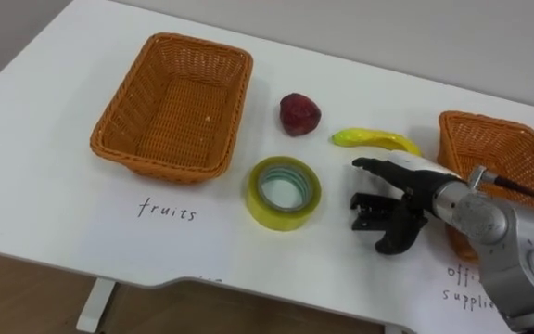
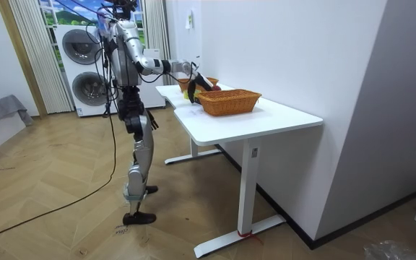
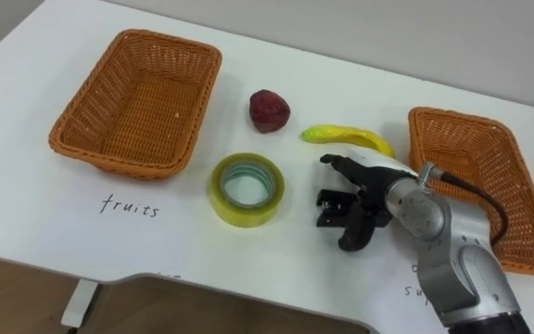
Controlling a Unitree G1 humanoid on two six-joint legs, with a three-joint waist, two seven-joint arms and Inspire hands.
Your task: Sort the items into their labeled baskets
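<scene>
Two baskets stand on the white surface (image 1: 44, 186), one at the left (image 1: 179, 111) and one at the right (image 1: 499, 153), and both are empty. Four items lie loose between them: a roll of yellow tape (image 1: 281, 218), a dark red fruit (image 1: 299, 114), a banana and a black stapler. None of them is sorted.

Right hand (image 1: 404, 193): it hovers low over the surface, between the tape and the right basket and just in front of the banana. Its fingers are loosely spread and point toward the tape. It holds nothing.

Step in hand, as judged: an approach for a first pick, most likely the stapler, since it lies between the fingers. The stapler is the closest item, so the target is fairly clear.

The next move calls for the hand to close round the stapler and carry it to the right basket. The two fruits belong in the left one.

Writing: "fruits" is handwritten on the surface in front of the left basket. A second handwritten label in front of the right basket is partly covered by the arm and reads only in fragments. No brand is visible.
</scene>
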